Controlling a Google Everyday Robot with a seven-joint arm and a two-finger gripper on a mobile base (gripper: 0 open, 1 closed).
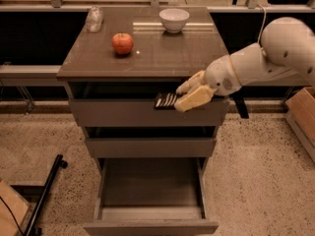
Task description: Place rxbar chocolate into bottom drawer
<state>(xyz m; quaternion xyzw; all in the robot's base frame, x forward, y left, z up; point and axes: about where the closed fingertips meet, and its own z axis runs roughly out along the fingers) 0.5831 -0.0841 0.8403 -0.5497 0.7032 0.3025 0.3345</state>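
Observation:
My gripper (184,96) is shut on the rxbar chocolate (165,101), a small dark bar with pale print. It holds the bar in the air in front of the top drawer's front panel, off the cabinet top. The bottom drawer (150,226) is pulled open below, its wide box showing nothing inside. The bar hangs above the drawer's opening, toward its right half. My white arm reaches in from the right.
On the cabinet top (147,63) sit a red apple (122,43), a white bowl (174,19) and a clear bottle (94,18). The two upper drawers stick out slightly. A cardboard box (301,114) is at right; a black pole (45,195) lies at lower left.

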